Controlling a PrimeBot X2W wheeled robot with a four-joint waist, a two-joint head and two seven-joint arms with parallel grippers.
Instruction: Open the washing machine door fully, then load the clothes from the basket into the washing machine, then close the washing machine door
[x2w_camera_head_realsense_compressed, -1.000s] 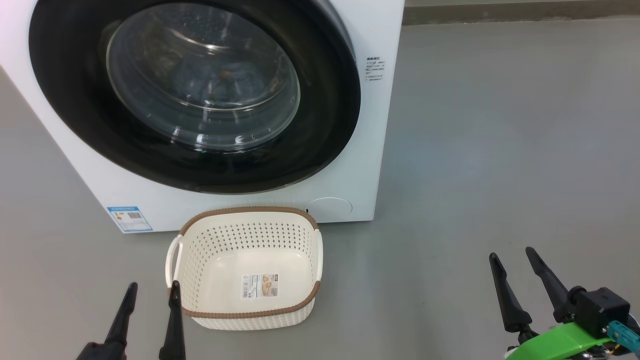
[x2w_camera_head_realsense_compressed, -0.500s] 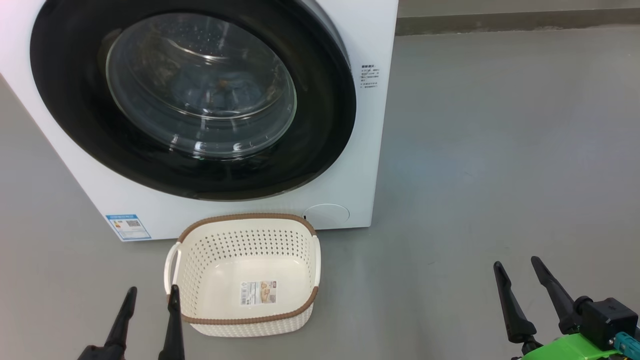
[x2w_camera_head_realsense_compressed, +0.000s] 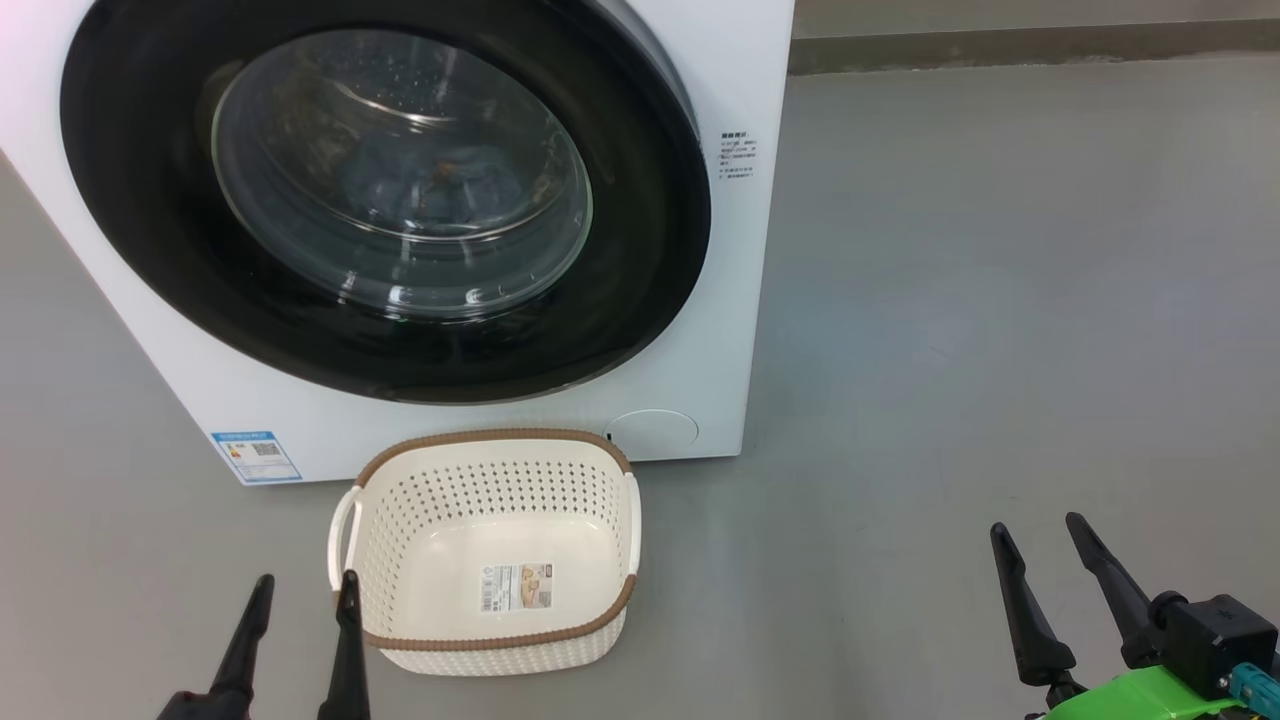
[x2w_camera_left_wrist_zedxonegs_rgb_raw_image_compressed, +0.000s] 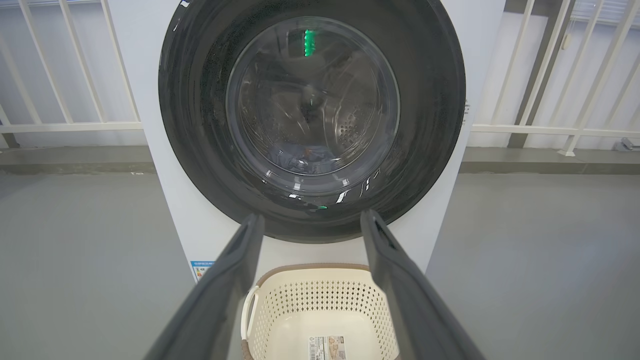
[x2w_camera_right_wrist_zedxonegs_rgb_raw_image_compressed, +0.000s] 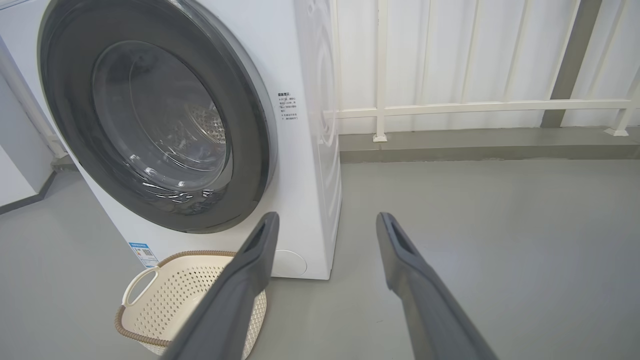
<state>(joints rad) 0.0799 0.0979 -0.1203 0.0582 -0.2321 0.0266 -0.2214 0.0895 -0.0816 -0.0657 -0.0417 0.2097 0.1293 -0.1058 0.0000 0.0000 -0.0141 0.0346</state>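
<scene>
I see the washing machine door (x2w_camera_head_realsense_compressed: 400, 180) shut against the washing machine (x2w_camera_head_realsense_compressed: 720, 330), so the way into the drum is blocked. Its glass bowl bulges inward, away from me. The basket (x2w_camera_head_realsense_compressed: 495, 437) sits on the floor (x2w_camera_head_realsense_compressed: 1000, 300) just in front of the machine's lower front edge, between my left gripper (x2w_camera_head_realsense_compressed: 306, 580) and the machine. That gripper hangs in the air, well above and back from the basket. The basket's mouth is open from above. Right of machine and basket the floor lies open, and my right gripper (x2w_camera_head_realsense_compressed: 1036, 524) hangs over it with room on every side. A white railing (x2w_camera_right_wrist_zedxonegs_rgb_raw_image_compressed: 475, 107) closes the floor's far edge.
</scene>
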